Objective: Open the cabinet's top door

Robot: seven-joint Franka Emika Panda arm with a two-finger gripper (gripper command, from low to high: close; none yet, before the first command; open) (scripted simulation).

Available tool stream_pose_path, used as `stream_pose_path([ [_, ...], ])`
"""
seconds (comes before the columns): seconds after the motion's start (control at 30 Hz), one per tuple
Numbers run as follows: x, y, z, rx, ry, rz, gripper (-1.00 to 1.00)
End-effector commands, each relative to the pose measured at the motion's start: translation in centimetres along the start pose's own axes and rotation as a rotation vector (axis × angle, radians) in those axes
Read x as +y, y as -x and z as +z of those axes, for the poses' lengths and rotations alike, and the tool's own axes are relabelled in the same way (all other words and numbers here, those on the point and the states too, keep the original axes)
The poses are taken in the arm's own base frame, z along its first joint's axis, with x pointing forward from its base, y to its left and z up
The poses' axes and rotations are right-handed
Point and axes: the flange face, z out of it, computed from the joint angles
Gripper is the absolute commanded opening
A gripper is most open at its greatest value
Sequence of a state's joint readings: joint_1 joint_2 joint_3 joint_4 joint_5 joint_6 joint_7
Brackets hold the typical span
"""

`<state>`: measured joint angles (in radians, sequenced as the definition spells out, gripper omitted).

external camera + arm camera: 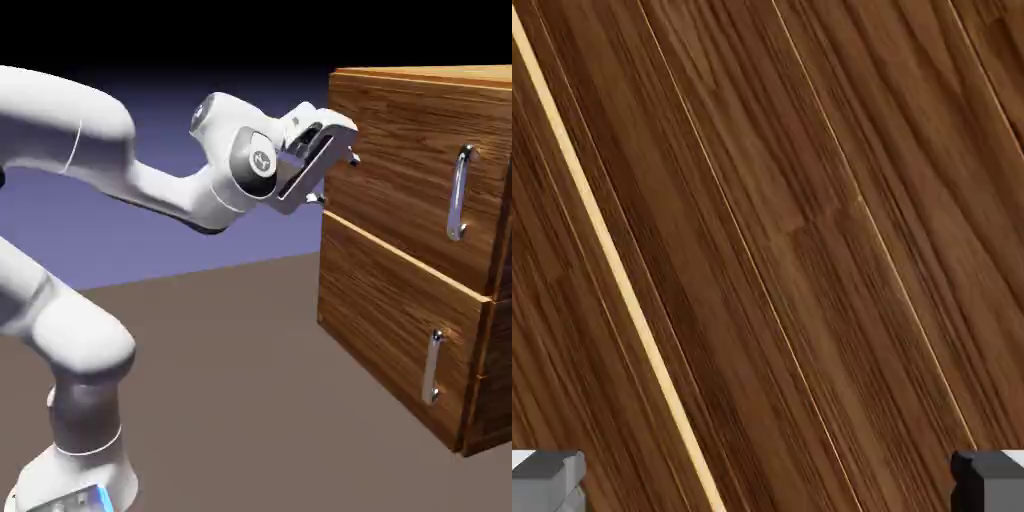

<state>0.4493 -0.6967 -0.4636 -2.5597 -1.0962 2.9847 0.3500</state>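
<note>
Approach stage — the claw [335, 179], spread wide and empty, must move across the top door [400, 165] to its handle [460, 193].

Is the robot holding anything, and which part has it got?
Nothing is being held: the gripper is open, its tips wide apart, and only wood shows between them in the hand view.
</note>
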Motion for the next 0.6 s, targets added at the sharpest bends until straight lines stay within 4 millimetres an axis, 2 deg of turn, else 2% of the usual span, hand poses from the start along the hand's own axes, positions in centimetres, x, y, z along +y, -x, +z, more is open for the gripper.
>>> stream_pose_path([
  [0.0, 0.2, -0.1, -0.1, 0.012, 0.007, -0.047, 0.0],
  [0.27, 2.4, -0.4, -0.6, 0.088, 0.081, -0.414, 0.0],
  [0.57, 5.4, 0.7, 0.2, 0.133, 0.194, -0.813, 0.0],
])
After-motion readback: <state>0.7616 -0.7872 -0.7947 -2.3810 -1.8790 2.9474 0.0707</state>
